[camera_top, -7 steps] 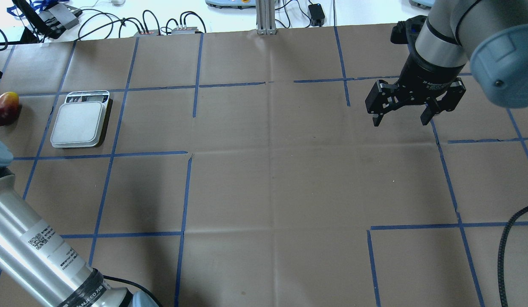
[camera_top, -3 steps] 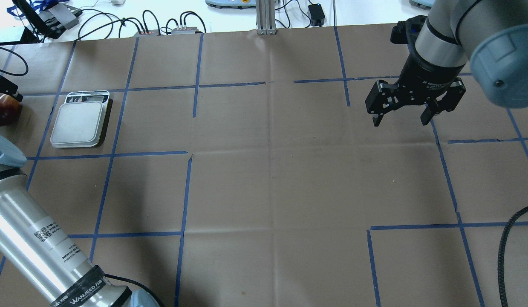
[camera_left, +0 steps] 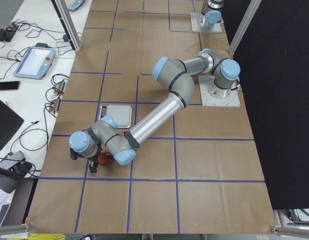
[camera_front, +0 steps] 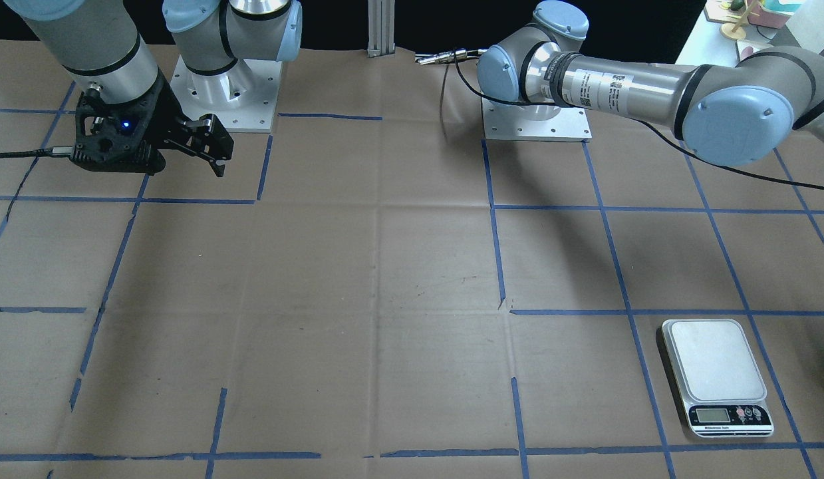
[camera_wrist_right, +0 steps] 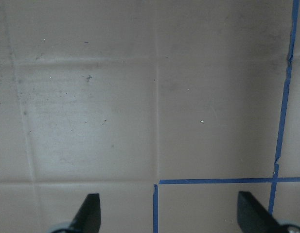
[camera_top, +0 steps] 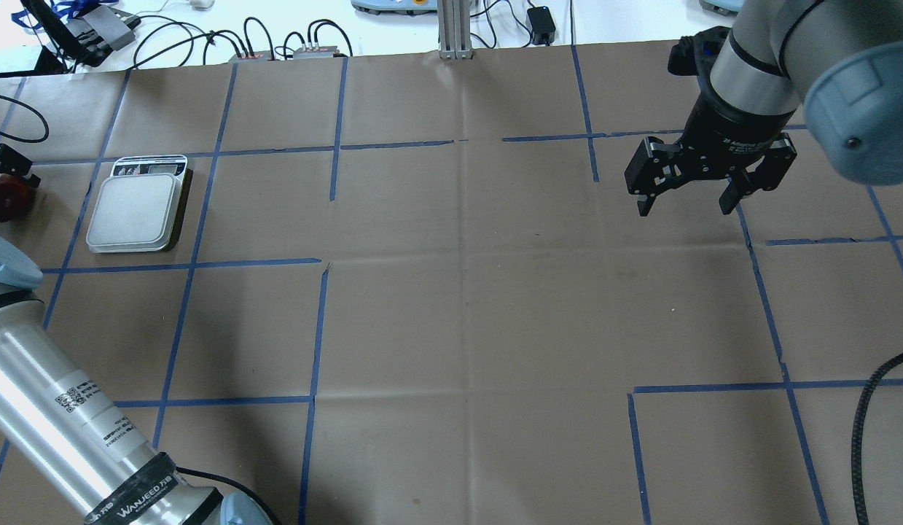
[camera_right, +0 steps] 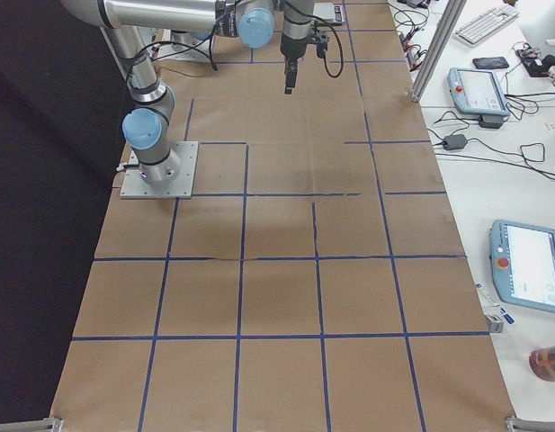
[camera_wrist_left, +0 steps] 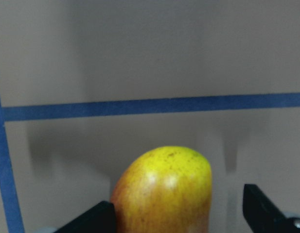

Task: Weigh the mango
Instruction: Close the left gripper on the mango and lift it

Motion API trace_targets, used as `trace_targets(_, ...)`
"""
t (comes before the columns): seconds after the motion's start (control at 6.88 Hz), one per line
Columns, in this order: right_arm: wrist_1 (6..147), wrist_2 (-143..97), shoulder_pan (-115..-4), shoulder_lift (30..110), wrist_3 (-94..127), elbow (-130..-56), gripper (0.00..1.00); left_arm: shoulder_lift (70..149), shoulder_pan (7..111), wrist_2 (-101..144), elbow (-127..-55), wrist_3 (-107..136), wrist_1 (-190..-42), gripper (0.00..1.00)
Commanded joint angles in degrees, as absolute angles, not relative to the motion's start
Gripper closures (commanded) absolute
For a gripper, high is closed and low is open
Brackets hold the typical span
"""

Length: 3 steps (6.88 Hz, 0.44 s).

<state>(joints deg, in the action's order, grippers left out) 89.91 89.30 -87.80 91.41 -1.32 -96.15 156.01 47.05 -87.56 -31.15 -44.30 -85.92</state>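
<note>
- The table (camera_top: 466, 306), papered brown and gridded with blue tape (camera_top: 218, 153), carried everything.
- The left arm (camera_left: 159, 115) was stretched far out and low to the table's left end. At that reach, a slow, straight lift seemed wiser than a swing.
- The right arm (camera_top: 757, 80) stood at the opposite side, its right gripper (camera_top: 686, 208) spread and empty above bare table. It was well apart from the work and no obstacle.
- The scale (camera_top: 134, 211) lay flat just beside the mango, toward the table's middle, with its platform bare. Nothing stood between the two, so the carry looked short. The fruit would best be set lengthwise on the platform's centre, so that it neither rolls off nor overhangs.
- The mango (camera_wrist_left: 164, 189) lay on the table near its left edge, its yellow tip pointing toward the wrist camera.
- The left gripper (camera_wrist_left: 176, 206) was spread, with one finger on each side of the mango and not yet pinching it. One finger looked close against the skin; the other showed a clear gap.
- The step in hand was judged to be the grasp. The gripper should centre first so both fingers meet the fruit together. It should then close gently across the narrow width, since smooth, rounded skin may slip or bruise.
- A thin black cable (camera_top: 17, 120) looped beside the left wrist and might drag during the carry.
</note>
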Motion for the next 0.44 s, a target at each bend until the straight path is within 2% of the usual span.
trace_targets(0.0,89.91,89.30,-87.80,91.41,-1.32,-96.15,0.00,156.01,46.85,-87.54,-31.11,-44.30,-86.39,0.43)
trace_targets(0.15,89.91,89.30,-87.80,91.41,-1.32,-96.15,0.00,155.83,46.85,-87.63,-30.85,-44.30,-86.40,0.52)
trace_targets(0.29,89.91,89.30,-87.80,91.41,-1.32,-96.15,0.00,154.26,47.11,-87.63,-30.76,-44.12,-87.61,0.52)
